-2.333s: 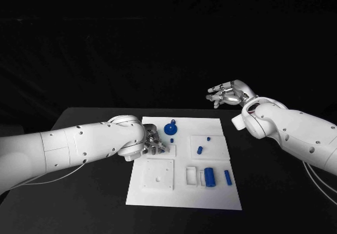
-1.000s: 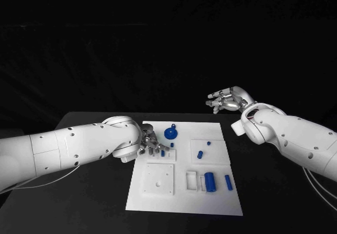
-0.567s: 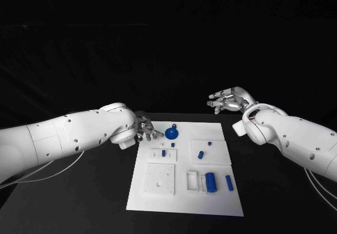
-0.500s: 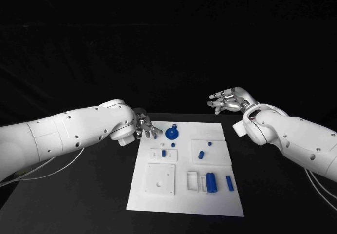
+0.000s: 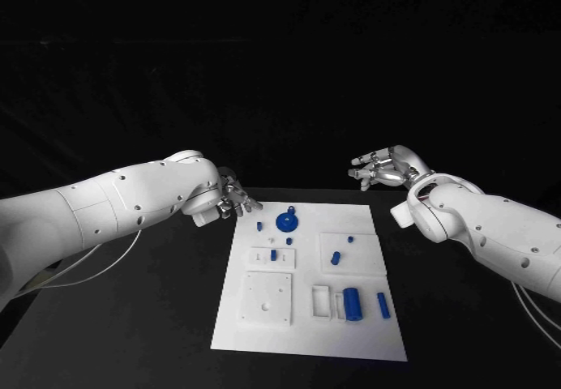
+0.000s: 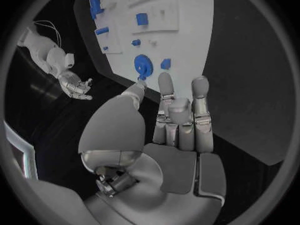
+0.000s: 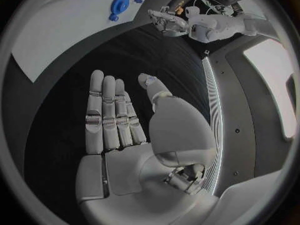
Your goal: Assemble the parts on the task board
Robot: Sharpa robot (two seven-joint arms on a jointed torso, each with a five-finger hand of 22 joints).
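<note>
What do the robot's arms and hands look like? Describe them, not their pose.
Both arms are smooth white shells with rounded joints and small dark screw holes. Thin white cables trail under the left arm. The left robot hand and right robot hand are silver metal with jointed fingers.

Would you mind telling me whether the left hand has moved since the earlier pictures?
Yes. The left hand has drawn back off the task board to beyond its far-left corner, holding nothing.

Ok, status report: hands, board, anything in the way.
Left hand open, off the board's far left corner. Right hand open, raised beyond the far right. Blue parts on the board, unheld. Nothing in the way.
</note>
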